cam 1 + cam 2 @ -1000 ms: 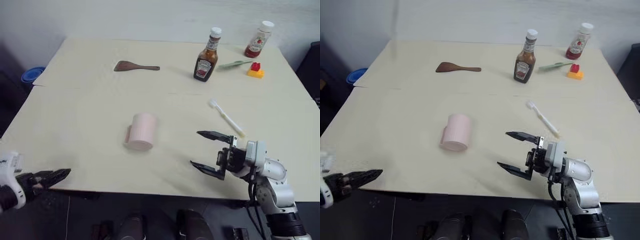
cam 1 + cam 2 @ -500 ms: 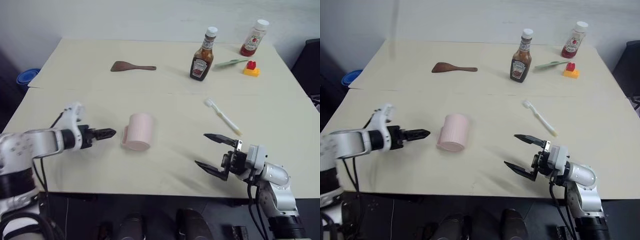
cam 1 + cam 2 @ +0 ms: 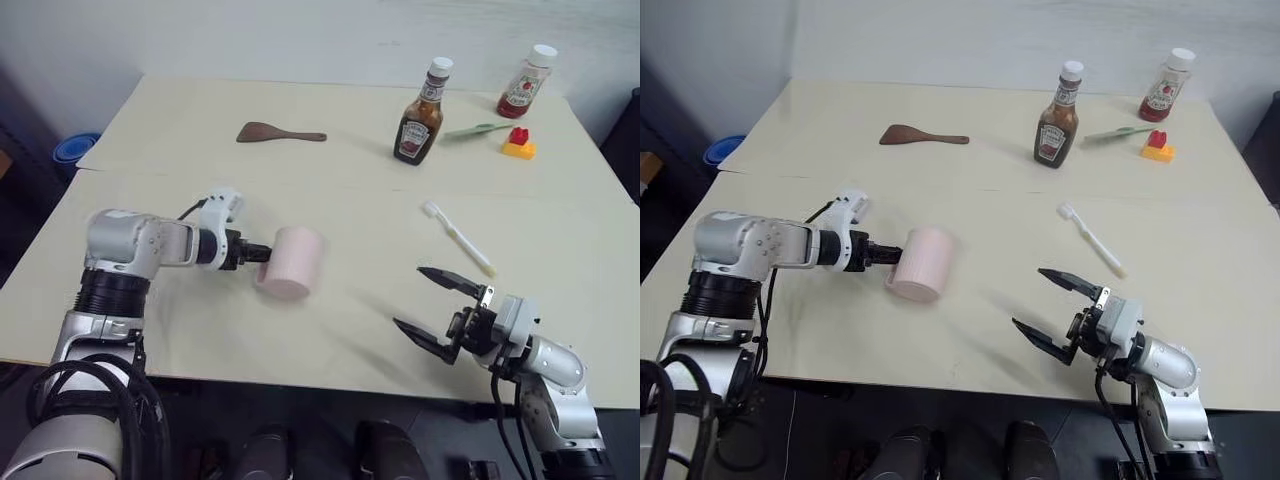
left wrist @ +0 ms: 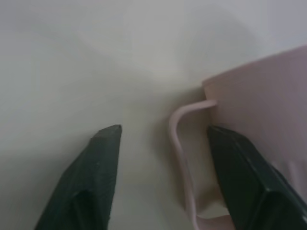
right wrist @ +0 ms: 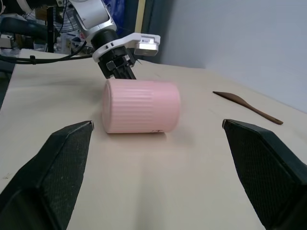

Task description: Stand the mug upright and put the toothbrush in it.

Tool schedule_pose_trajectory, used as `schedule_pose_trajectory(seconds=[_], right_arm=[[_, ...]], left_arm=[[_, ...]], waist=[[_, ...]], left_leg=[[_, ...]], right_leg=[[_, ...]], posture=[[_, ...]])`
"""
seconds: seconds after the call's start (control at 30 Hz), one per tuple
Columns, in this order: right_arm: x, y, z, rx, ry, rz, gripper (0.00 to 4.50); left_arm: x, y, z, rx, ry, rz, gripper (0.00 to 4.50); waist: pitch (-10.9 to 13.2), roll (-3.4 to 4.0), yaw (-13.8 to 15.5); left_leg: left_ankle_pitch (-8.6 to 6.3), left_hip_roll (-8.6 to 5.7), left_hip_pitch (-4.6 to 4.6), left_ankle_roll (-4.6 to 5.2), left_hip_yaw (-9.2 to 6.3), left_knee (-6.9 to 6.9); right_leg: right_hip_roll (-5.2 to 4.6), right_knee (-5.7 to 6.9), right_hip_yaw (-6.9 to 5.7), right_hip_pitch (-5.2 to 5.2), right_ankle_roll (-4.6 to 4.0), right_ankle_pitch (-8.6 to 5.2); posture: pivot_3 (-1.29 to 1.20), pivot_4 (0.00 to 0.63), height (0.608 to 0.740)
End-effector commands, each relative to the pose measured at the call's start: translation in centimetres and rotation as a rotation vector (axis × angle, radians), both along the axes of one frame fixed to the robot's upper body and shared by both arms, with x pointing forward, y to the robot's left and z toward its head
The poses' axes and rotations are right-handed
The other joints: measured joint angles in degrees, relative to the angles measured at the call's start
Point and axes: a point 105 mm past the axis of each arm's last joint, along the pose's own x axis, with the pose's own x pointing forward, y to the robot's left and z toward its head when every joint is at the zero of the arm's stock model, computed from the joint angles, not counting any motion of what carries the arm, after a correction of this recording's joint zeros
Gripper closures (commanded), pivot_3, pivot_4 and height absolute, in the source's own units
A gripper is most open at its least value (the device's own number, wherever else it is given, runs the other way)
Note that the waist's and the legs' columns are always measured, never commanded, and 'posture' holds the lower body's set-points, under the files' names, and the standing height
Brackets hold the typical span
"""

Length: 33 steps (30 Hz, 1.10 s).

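Observation:
The pale pink ribbed mug [image 3: 291,262] lies on its side in the middle of the table, base toward the front edge. My left gripper [image 3: 260,254] is at its left side. In the left wrist view the mug's handle [image 4: 178,143] sits between the two fingers, which stand apart, open. The white toothbrush [image 3: 457,238] lies flat to the right of the mug. My right gripper [image 3: 409,297] hovers open and empty near the front edge, just in front of the toothbrush and pointing toward the mug [image 5: 141,112].
At the back of the table are a brown spatula [image 3: 278,133], a ketchup bottle [image 3: 418,125], a red sauce bottle [image 3: 527,82], a thin green utensil [image 3: 472,129] and a red-and-yellow block [image 3: 517,145]. A blue object [image 3: 72,148] sits off the table's left edge.
My left arm has swung in from the front left corner, across the table, to the mug's handle. The right gripper has hardly moved. The camera view has shifted a little.

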Motion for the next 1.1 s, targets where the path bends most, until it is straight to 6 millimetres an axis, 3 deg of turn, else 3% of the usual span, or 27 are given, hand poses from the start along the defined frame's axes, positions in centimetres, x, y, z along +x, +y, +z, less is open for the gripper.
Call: schedule_pose_trajectory(seconds=[0.03,0.2,0.27,0.37,0.43,0.47,0.57,0.63,0.73,0.83,0.93,1.03,1.1], right_arm=[[-0.4,-0.2,1.5,0.024,-0.065,-0.045,0.00],[-0.2,-0.4,2.0,0.035,-0.068,-0.075,0.00],[-0.2,-0.4,2.1,0.036,-0.068,-0.079,0.00],[-0.2,-0.7,2.2,0.030,-0.067,-0.100,0.00],[-0.3,-1.2,2.3,0.022,-0.066,-0.117,0.00],[-0.3,-1.4,2.3,0.018,-0.064,-0.124,0.00],[-0.6,-1.9,2.4,-0.001,-0.062,-0.153,0.00],[-0.8,-2.1,2.5,-0.004,-0.063,-0.166,0.00],[-0.9,-2.4,2.6,-0.012,-0.065,-0.188,0.00],[-0.7,-2.6,2.4,-0.013,-0.068,-0.217,0.00],[-0.3,-2.8,2.3,-0.011,-0.074,-0.246,0.00],[0.1,-2.6,2.7,0.010,-0.085,-0.260,0.00],[0.1,-2.4,2.5,0.010,-0.080,-0.254,0.00]], left_arm=[[-1.9,-0.9,-4.4,0.065,0.169,-0.066,2.60],[-2.2,-1.9,-4.9,0.077,0.149,-0.111,4.11],[-1.5,-2.3,-4.3,0.040,0.084,-0.104,4.49],[1.2,-3.5,-0.1,-0.143,-0.231,-0.074,4.49],[1.7,-4.4,2.3,-0.237,-0.420,-0.110,4.49],[1.5,-4.9,2.7,-0.247,-0.481,-0.149,4.49],[2.4,-7.2,4.3,-0.183,-0.893,-0.191,4.49],[2.5,-7.6,5.1,-0.211,-1.110,-0.127,4.49],[2.4,-8.0,4.0,-0.243,-1.246,-0.041,4.49],[2.4,-8.7,1.1,-0.225,-1.228,0.014,4.49],[1.4,-9.7,0.1,-0.234,-1.257,-0.028,4.49],[1.2,-9.0,-0.3,-0.257,-1.224,0.017,3.72],[0.3,-9.0,-0.8,-0.248,-1.199,-0.049,3.12]], waist=[[-0.1,0.12,0.0],[-0.2,0.24,0.0],[-0.2,0.25,0.0],[-0.2,0.28,0.2],[-0.2,0.20,0.4],[-0.1,0.06,0.3],[0.0,-0.01,0.2],[0.0,-0.02,0.2],[0.0,-0.04,0.1],[0.0,-0.05,-0.1],[0.0,-0.08,-0.1],[0.0,-0.07,-0.1],[0.0,-0.06,-0.1]], left_leg=[[0.00,0.00,0.02,0.00,0.00,0.00],[0.00,0.01,0.08,0.01,0.01,0.00],[0.01,0.02,0.09,0.02,0.01,0.00],[0.04,0.06,0.07,0.08,-0.06,0.00],[0.10,0.04,-0.06,0.19,-0.16,0.02],[0.12,0.02,-0.17,0.22,-0.16,0.07],[0.12,-0.01,-0.21,0.22,-0.14,0.06],[0.11,-0.06,-0.22,0.22,-0.12,0.03],[0.09,-0.10,-0.19,0.25,-0.04,0.01],[0.08,-0.11,-0.16,0.26,0.03,-0.02],[0.05,-0.08,-0.16,0.31,0.08,-0.03],[0.04,-0.01,-0.16,0.33,0.05,-0.02],[0.03,0.03,-0.16,0.36,0.04,-0.02]], right_leg=[[0.00,0.00,0.00,0.01,0.00,0.00],[0.00,0.01,0.02,0.06,0.00,0.00],[-0.03,0.01,0.03,0.06,0.00,0.00],[-0.16,0.01,-0.01,0.07,0.00,0.00],[-0.27,-0.01,-0.07,0.06,0.10,0.05],[-0.29,-0.01,-0.09,0.01,0.15,0.08],[-0.26,-0.05,-0.13,-0.01,0.18,0.09],[-0.24,-0.14,-0.16,0.00,0.18,0.10],[-0.25,-0.16,-0.17,0.00,0.21,0.11],[-0.22,-0.17,-0.21,-0.02,0.21,0.12],[-0.23,-0.16,-0.22,-0.05,0.22,0.12],[-0.30,-0.16,-0.24,-0.04,0.23,0.12],[-0.32,-0.15,-0.23,-0.04,0.23,0.12]], posture=[[0.00,0.150,0.740],[0.00,0.150,0.740],[0.00,0.150,0.740],[0.00,0.150,0.740],[0.00,0.150,0.740],[0.00,0.150,0.740],[0.00,0.150,0.740],[0.00,0.150,0.740],[0.00,0.150,0.740],[0.00,0.150,0.740],[0.00,0.150,0.740],[0.00,0.150,0.740],[0.00,0.150,0.740]])
